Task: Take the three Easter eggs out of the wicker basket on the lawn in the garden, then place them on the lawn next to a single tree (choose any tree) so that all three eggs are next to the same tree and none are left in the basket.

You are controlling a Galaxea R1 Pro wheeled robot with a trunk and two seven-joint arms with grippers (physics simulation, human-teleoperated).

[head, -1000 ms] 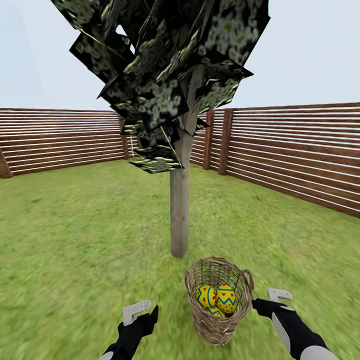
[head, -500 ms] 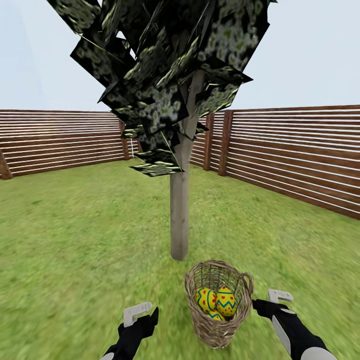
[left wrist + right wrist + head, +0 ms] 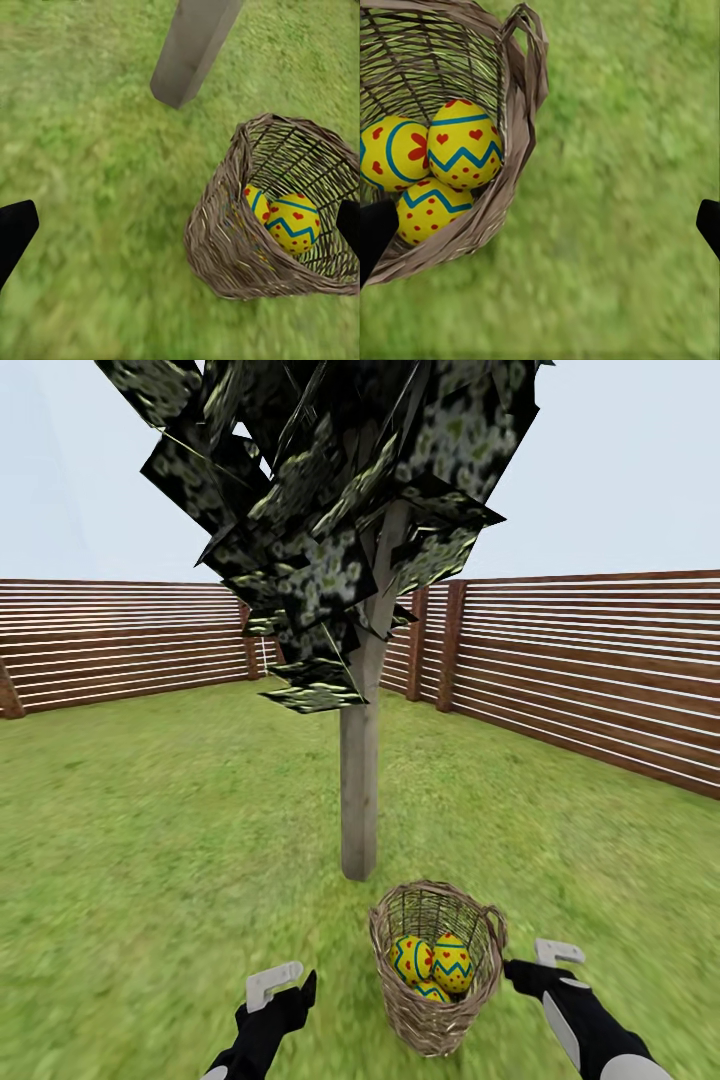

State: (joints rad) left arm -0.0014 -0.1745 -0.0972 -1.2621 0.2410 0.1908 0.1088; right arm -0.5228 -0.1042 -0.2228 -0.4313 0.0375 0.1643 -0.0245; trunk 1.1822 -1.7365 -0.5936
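Note:
The wicker basket (image 3: 420,1025) stands on the lawn (image 3: 150,840) just in front of the tree's pale trunk (image 3: 360,800). Three yellow Easter eggs with blue zigzags and red marks lie inside it: one (image 3: 390,154), a second (image 3: 465,142) and a third (image 3: 431,210). In the head view the eggs (image 3: 452,960) show through the open top. My left gripper (image 3: 290,985) hangs open to the basket's left, a short way off. On the basket's right, close to its loop handle (image 3: 529,45), my right gripper (image 3: 537,960) is open. Both hold nothing.
A brown slatted fence (image 3: 600,670) rings the grass behind and to the right. Dark blocky leaf clumps (image 3: 320,490) hang low over the trunk. Open grass spreads left and right of the tree. The left wrist view shows the trunk's base (image 3: 187,52) beside the basket (image 3: 225,247).
The whole view shifted very slightly a second ago, so the camera moved. Basket, eggs and both grippers have stayed where they were.

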